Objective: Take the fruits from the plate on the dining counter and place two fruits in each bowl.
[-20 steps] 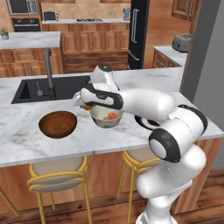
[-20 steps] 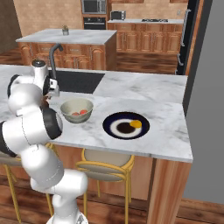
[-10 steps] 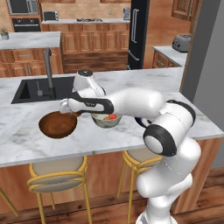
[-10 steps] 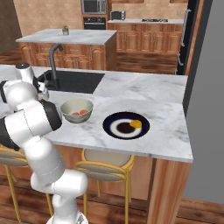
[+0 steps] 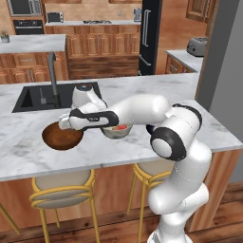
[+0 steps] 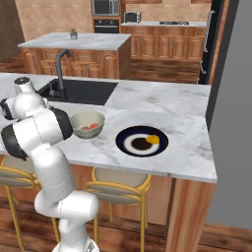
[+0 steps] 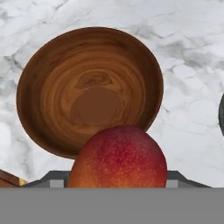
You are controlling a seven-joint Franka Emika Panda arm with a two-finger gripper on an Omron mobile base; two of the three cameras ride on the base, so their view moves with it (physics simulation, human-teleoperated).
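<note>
The arm has swung away from the cream bowl [image 5: 115, 131] in the last second and now reaches left, its gripper [image 5: 62, 123] over the rim of the dark wooden bowl [image 5: 61, 136]. The jaws stay clamped on a red, mango-like fruit [image 7: 118, 157], which the hand view shows hanging just short of the bowl's mouth. I take this as the third fruit on its way to the second bowl, with the move over the bowl, the lowering and the release left for this one.

The wooden bowl is bare inside, nothing in it yet. The cream bowl already holds reddish fruit [image 6: 89, 127], apparently two pieces, though I cannot separate them cleanly. The dark plate [image 6: 129, 136] sits on the marbled dining counter [image 6: 187, 147] to the right with one yellow-orange fruit [image 6: 153, 139] left near its rim.
</note>
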